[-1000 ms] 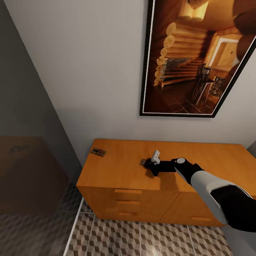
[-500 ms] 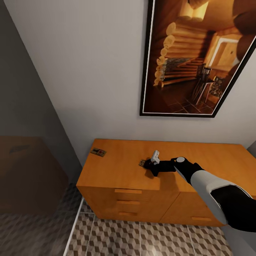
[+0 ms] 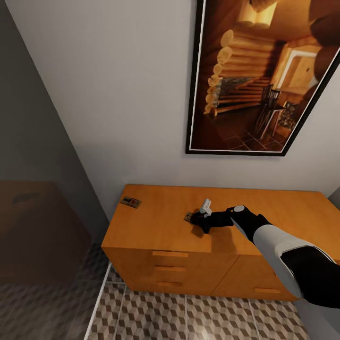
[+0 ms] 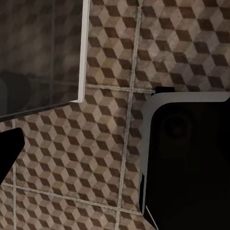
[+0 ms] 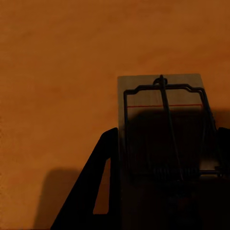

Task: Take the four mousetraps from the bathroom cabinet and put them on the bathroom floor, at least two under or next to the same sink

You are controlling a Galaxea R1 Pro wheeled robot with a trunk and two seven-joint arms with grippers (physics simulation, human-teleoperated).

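Mousetraps show in two spots on the flat top of the low orange-brown wooden cabinet (image 3: 160,222): one small brown wooden board with dark wire fittings (image 3: 131,202) lies near the far left corner, well apart from the arm, and a second one (image 3: 189,217) lies near the middle of the top, right at the tip of the right gripper (image 3: 194,220). In the right wrist view that second trap (image 5: 163,103) is a pale wooden rectangle with a dark wire frame, a thin red line across it and a coil spring, lying flat on the orange wood, with one black finger (image 5: 98,184) alongside one long edge and a sliver of the other at the opposite edge, so the jaws stand apart and straddle the board; whether they press on it I cannot tell. The black-and-white right arm reaches over the cabinet from the right. Below the drawer fronts lies the bathroom floor (image 3: 189,316) of brown-and-beige cube-patterned tiles. The left wrist view looks down on the same tiles (image 4: 96,139); a black fingertip (image 4: 8,148) shows at its edge, and the state of that gripper cannot be told. A large framed picture of a log interior (image 3: 264,75) hangs on the white wall above.
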